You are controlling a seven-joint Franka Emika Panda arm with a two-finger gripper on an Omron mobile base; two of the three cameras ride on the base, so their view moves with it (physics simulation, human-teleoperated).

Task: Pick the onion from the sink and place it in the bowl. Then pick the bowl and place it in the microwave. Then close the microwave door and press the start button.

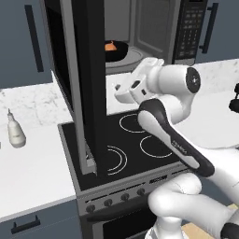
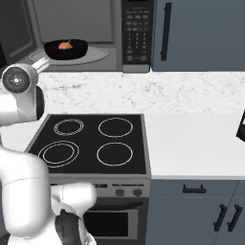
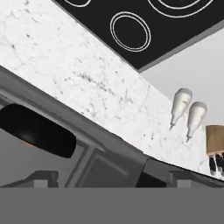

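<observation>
The black bowl [image 1: 120, 52] [image 2: 79, 49] sits on the round turntable [image 2: 98, 56] inside the microwave [image 1: 191, 28] [image 2: 136, 33]. The orange-brown onion [image 1: 111, 45] [image 2: 64, 45] lies in it. The microwave door [image 1: 91, 84] stands wide open, swung out over the cooktop on the left. My gripper [image 1: 122, 91] [image 2: 42, 63] hovers just in front of the microwave's opening, apart from the bowl; its fingers are not clear enough to read. The hand view, rolled over, catches the bowl [image 3: 37, 131] as a dark oval at left. The sink is out of view.
A black four-ring cooktop [image 1: 135, 140] [image 2: 91, 139] lies below the microwave, with white marble counter [image 2: 191, 143] on both sides. A white squeeze bottle [image 1: 15, 130] stands on the left counter. Two white bottles [image 3: 181, 105] and a knife block [image 3: 215, 144] appear in the hand view.
</observation>
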